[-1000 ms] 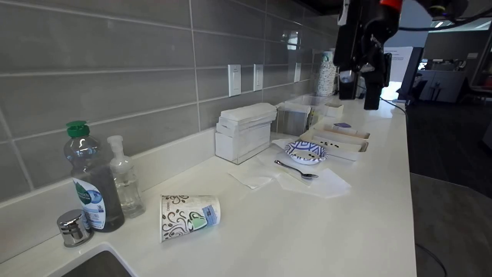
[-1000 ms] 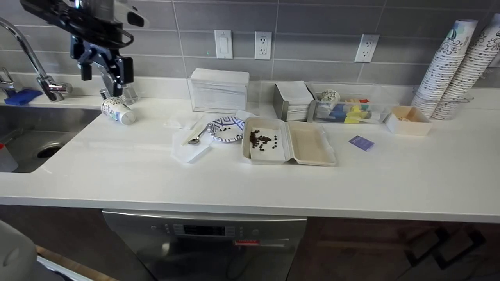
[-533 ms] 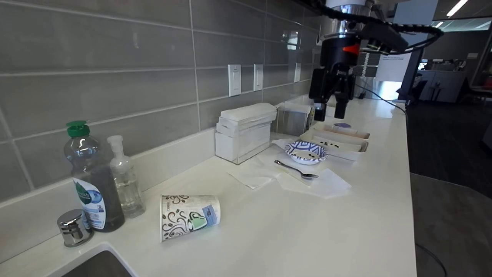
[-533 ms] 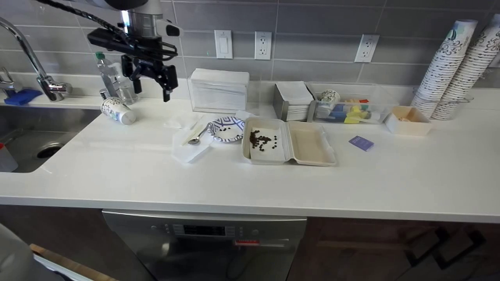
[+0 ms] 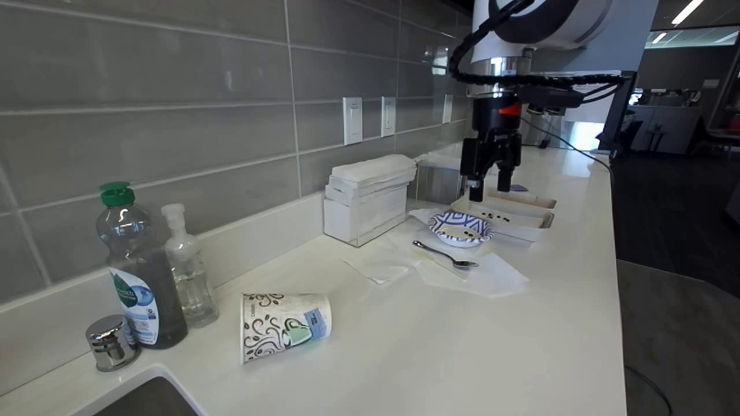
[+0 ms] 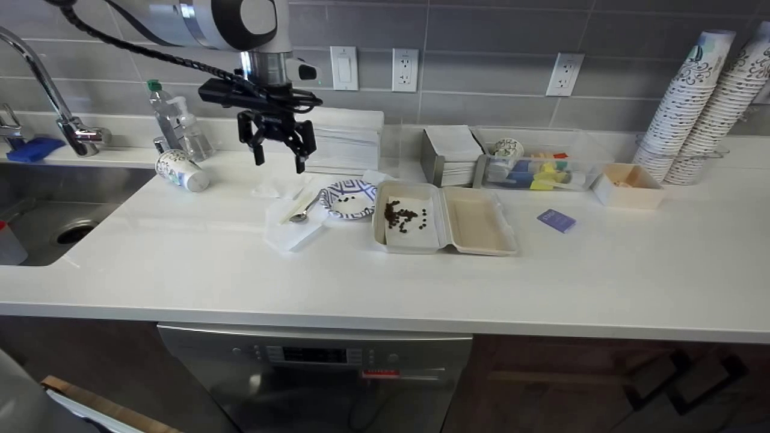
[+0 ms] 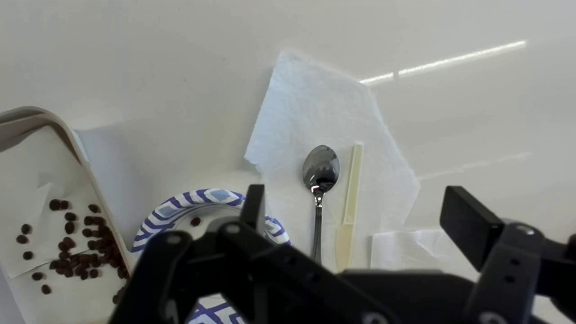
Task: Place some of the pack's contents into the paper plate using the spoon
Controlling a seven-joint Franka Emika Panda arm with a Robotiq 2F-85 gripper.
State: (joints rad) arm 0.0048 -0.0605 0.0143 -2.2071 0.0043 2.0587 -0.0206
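Wrist view: gripper (image 7: 362,216) hung over the counter (image 6: 258,282), its fingers (image 7: 470,225) well apart, nothing held. Between them, but lower, the spoon (image 7: 320,180) lay on a napkin (image 7: 310,112), bowl toward 12 o'clock, handle toward 6; a pale yellow utensil (image 7: 353,184) lay just beside it at 3 o'clock. Paper plate (image 7: 164,217) sat near the spoon at 8 o'clock, partly hidden by a finger, with the pack (image 6: 479,222), lid folded back, farther out at 9 o'clock. Progress: a few dark beans (image 7: 195,221) were already in the plate, many more in the pack; whether the spoon had put them there could not be told. Judged left to do: grip the spoon by its handle, scoop from the pack, tip over the plate; the handle looked slim and lay flat, so a pinch might slip. Surface: white, glossy, streaked with reflected light. Taking the plate as clock centre in an exterior view: stack of napkins (image 6: 349,144) at 12 o'clock, cup towers (image 6: 683,108) between 2 and 3, purple card (image 6: 556,221) just past 3, dishwasher (image 6: 325,379) under the counter at 6, sink (image 6: 102,186) at 9. Patterned paper cup (image 5: 286,326) lay on its side near a green-capped soap bottle (image 5: 141,271). Grey tiled wall (image 5: 202,144) stood behind; dark floor (image 5: 682,335) showed past the counter's edge.
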